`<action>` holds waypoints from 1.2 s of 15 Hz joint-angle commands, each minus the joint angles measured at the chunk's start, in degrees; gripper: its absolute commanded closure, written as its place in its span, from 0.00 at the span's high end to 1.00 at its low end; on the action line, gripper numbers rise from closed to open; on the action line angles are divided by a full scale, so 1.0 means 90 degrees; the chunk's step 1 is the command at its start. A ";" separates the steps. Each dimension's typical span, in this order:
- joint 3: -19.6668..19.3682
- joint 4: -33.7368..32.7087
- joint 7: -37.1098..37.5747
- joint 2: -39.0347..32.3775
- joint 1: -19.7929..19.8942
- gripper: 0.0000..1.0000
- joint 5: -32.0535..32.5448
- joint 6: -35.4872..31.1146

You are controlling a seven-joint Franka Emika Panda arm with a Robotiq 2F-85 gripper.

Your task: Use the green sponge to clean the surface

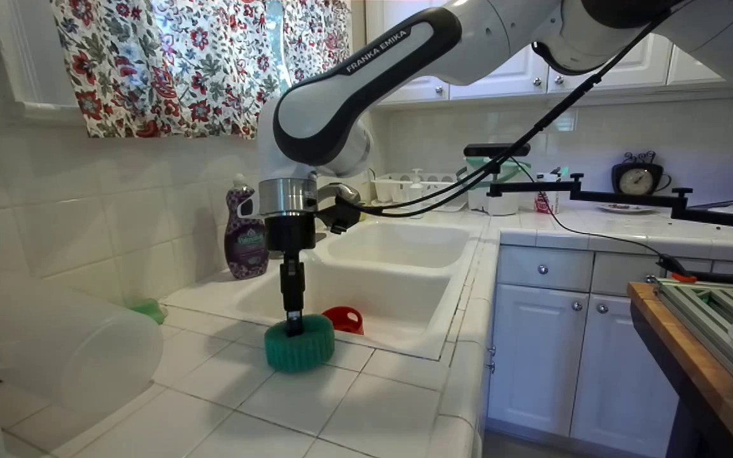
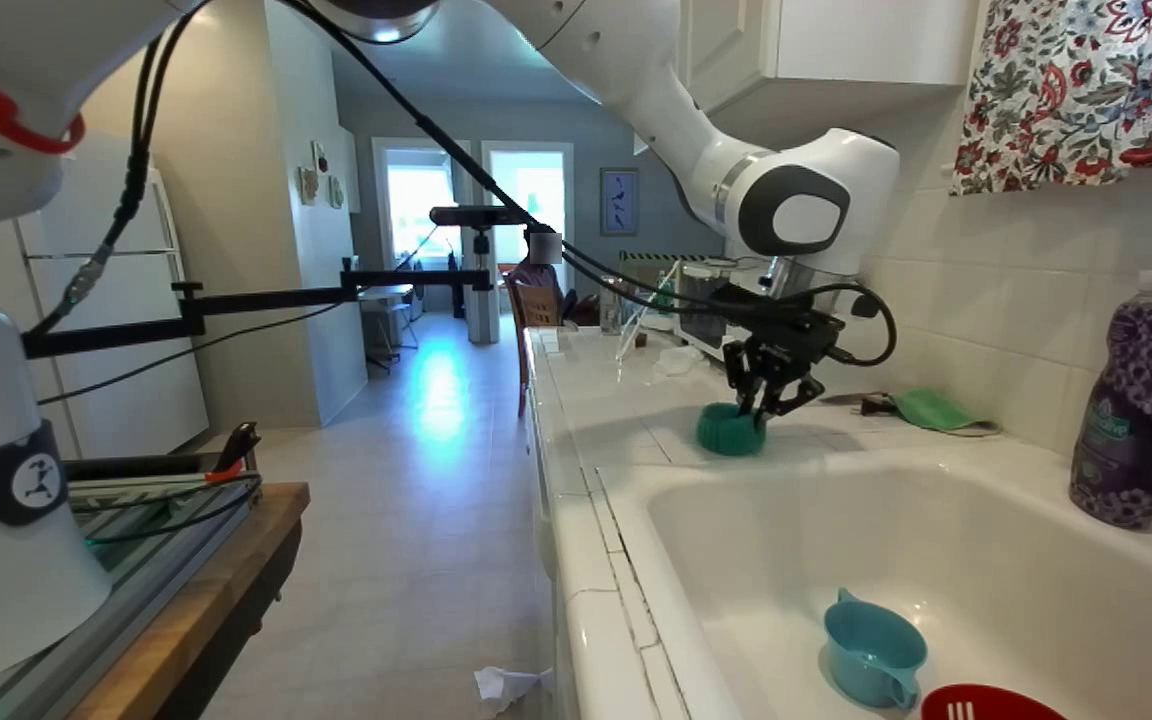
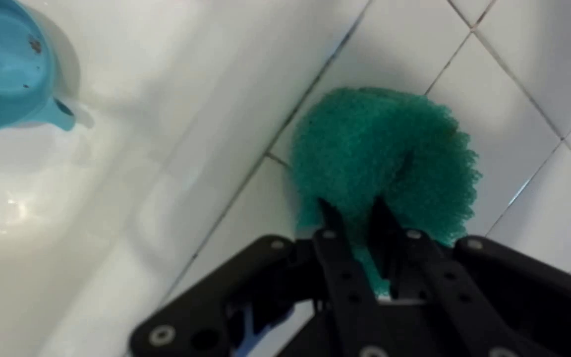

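1. Countertop (image 1: 392, 401): white tile, dark grout; floral curtain (image 1: 195, 70) hangs above.
2. Green sponge (image 1: 303, 353) rests on countertop beside sink (image 1: 404, 299), pinched in gripper (image 3: 351, 210).
3. Translucent container (image 1: 99, 350) occupies more tile; sink holds blue cup (image 2: 874, 655).

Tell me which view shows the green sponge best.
The wrist view: the green sponge looks largest there, seen from above, though the fingers cover part. Both exterior views show it smaller, more from the side.
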State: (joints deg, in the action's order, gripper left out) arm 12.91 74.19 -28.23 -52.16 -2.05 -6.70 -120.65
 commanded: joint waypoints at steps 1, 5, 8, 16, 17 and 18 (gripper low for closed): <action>0.0005 -0.0977 -0.0130 -0.0630 -0.0388 0.04 0.0384 0.0857; 0.0075 -0.2274 -0.0468 -0.1364 -0.1040 0.04 0.0790 0.2110; 0.0072 -0.3237 -0.0793 -0.1869 -0.1532 0.04 0.1098 0.3019; -0.0111 -0.4187 -0.1238 -0.2261 -0.1430 0.04 0.1179 0.3656; -0.0123 -0.4146 -0.1152 -0.2226 -0.1287 0.04 0.1125 0.3553; -0.0123 -0.4082 -0.1091 -0.2187 -0.1147 0.04 0.1078 0.3451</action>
State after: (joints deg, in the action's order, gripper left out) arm 12.24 39.43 -38.40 -69.83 -14.39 3.68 -87.41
